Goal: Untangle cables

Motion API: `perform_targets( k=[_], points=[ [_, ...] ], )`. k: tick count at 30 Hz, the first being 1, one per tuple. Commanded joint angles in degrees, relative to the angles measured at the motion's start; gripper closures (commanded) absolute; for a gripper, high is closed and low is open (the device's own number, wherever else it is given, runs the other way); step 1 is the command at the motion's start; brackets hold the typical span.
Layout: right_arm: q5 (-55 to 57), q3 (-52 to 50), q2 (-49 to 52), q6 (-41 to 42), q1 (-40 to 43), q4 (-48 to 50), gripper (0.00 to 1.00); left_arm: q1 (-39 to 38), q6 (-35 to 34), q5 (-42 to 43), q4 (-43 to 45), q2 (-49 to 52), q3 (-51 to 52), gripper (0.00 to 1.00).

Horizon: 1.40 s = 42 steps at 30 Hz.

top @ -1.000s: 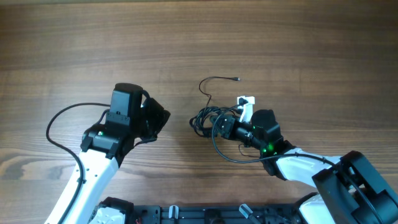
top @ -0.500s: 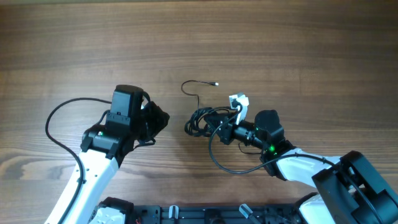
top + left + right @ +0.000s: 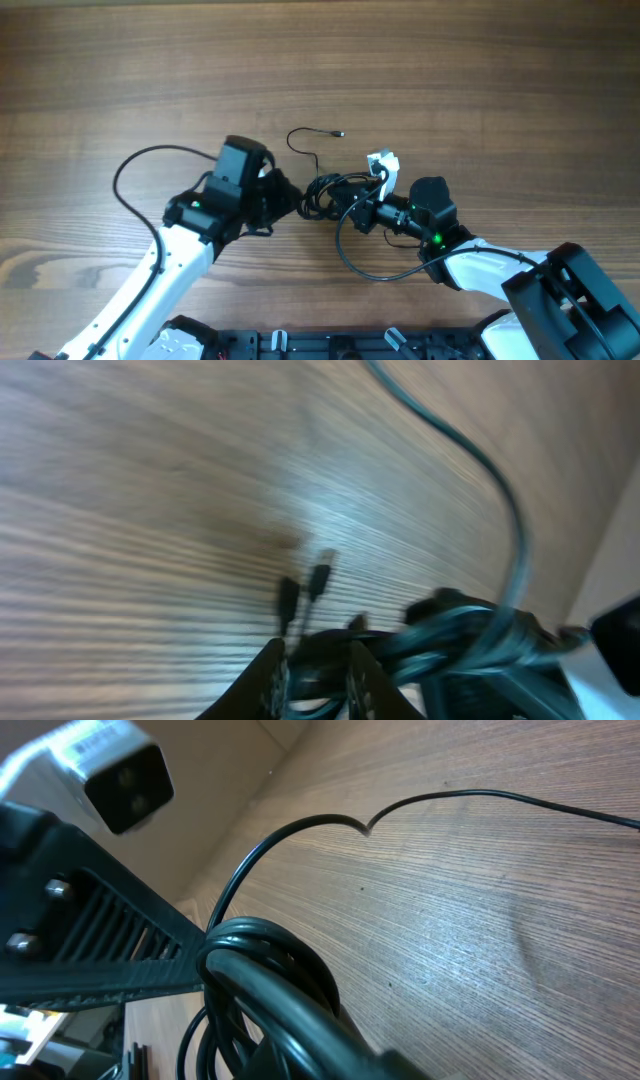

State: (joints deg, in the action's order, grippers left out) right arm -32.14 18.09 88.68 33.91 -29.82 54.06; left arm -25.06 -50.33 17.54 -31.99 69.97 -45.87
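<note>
The table [image 3: 480, 70] is wood-grain, smooth, with a low sheen. The cables [image 3: 270, 960] have a black, smooth, slightly glossy sheath, probably plastic. The connector block [image 3: 385, 163] is white matt plastic.

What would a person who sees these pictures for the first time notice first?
Near the middle of the wooden table, a clump of black cables sits between the two arms. The left arm reaches it from the left and the right arm from the right, with its jaws shut on the clump. One thin cable end with a small plug tip curls free just beyond the clump.
</note>
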Motion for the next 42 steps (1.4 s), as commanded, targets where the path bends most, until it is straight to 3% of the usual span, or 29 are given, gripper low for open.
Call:
perform_targets(
  k=[1, 5, 16, 23, 31, 33, 36, 42],
  points=[
    [-0.7, 0.0, 0.3, -1.3, 0.1, -0.3, 0.96, -4.3, 8.3, 0.6, 5.1, 0.2, -0.2, 0.71],
    [-0.5, 0.0, 0.3, -0.9, 0.1, -0.6, 0.96, -6.4, 9.6, -4.0, 4.9, 0.2, -0.2, 0.63],
    [-0.5, 0.0, 0.3, -0.8, 0.1, -0.6, 0.95, -7.1, 12.7, -8.2, 0.4, 1.5, -0.1, 0.65],
    [-0.5, 0.0, 0.3, -0.7, 0.1, -0.6, 0.95, -8.6, 12.6, -6.3, 0.5, 5.8, -0.1, 0.75],
    [-0.5, 0.0, 0.3, -0.7, 0.1, -0.7, 0.94, -13.2, 12.6, -8.3, 1.2, 6.2, -0.1, 0.70],
    [-0.5, 0.0, 0.3, -0.7, 0.1, -0.7, 0.94, -14.0, 12.6, -10.1, 1.3, 7.0, -0.1, 0.74],
    [-0.5, 0.0, 0.3, 0.8, 0.1, -0.8, 0.94, -14.2, 12.6, -10.2, 1.3, 8.1, -0.1, 0.96],
    [-0.5, 0.0, 0.3, 0.7, 0.1, -1.4, 0.95, -10.3, 12.2, -9.6, 2.3, 2.1, -1.1, 0.96]
  ],
)
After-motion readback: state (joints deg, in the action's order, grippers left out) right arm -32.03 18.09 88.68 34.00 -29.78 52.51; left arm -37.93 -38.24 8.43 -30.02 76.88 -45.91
